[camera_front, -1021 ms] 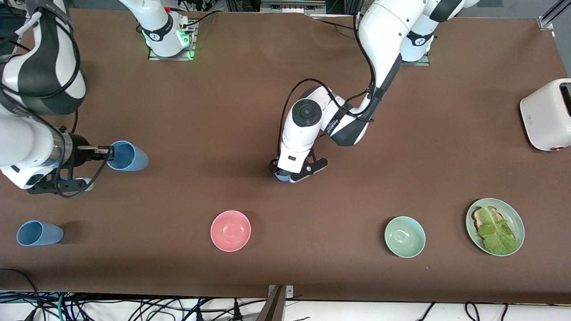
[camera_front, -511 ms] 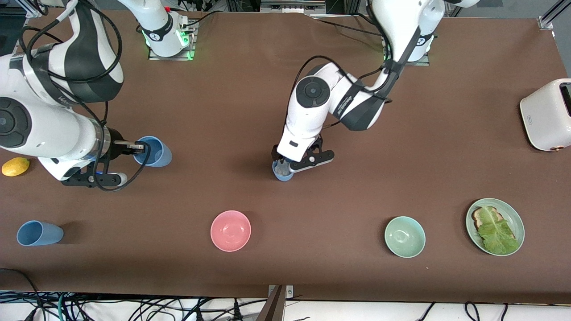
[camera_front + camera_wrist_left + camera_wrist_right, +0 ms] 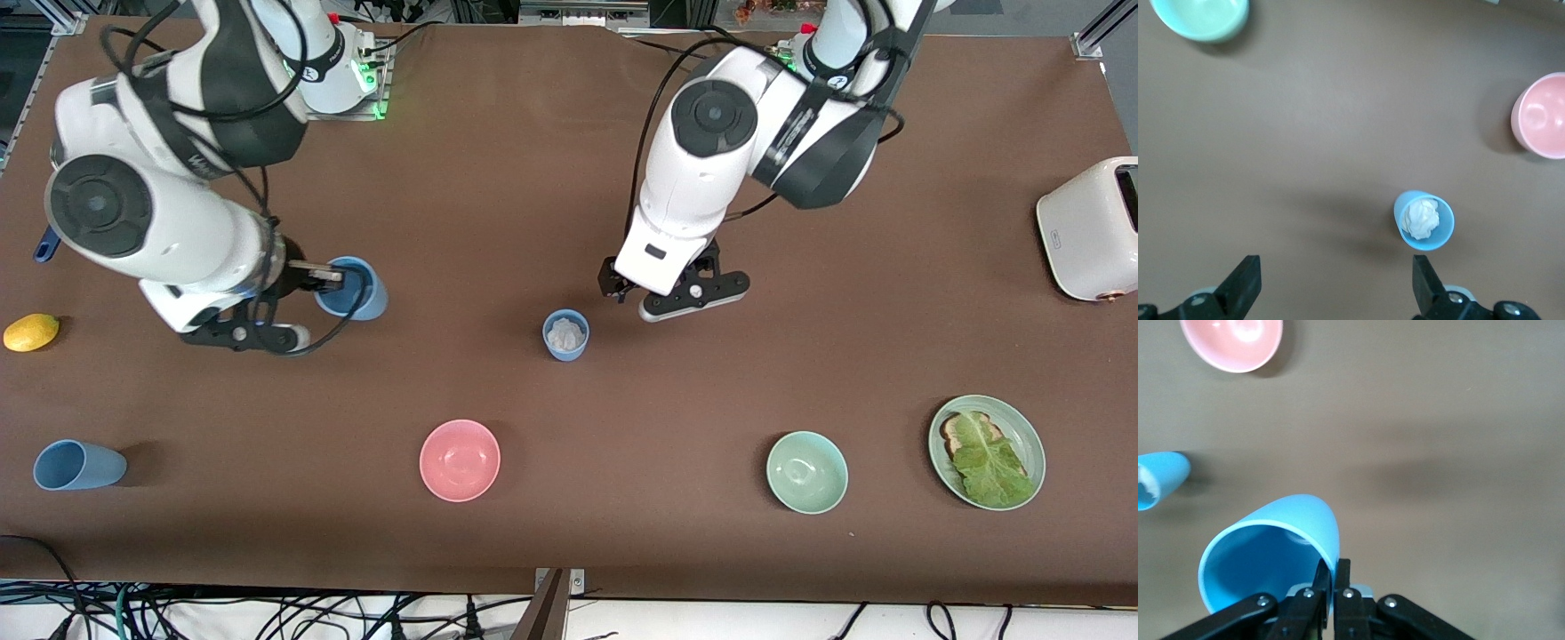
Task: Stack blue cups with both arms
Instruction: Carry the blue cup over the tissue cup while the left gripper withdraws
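Right tool (image 3: 1333,577) pinches a blue cup's (image 3: 1271,550) rim, partly cut off.

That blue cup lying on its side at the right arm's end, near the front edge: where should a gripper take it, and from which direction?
Best bet: the rim. The lying cup rests on its side on the table, its open mouth facing the table's end. Come in from that end and pinch the rim wall, one finger inside, as the right gripper holds its cup. Its tapered wall might slip.
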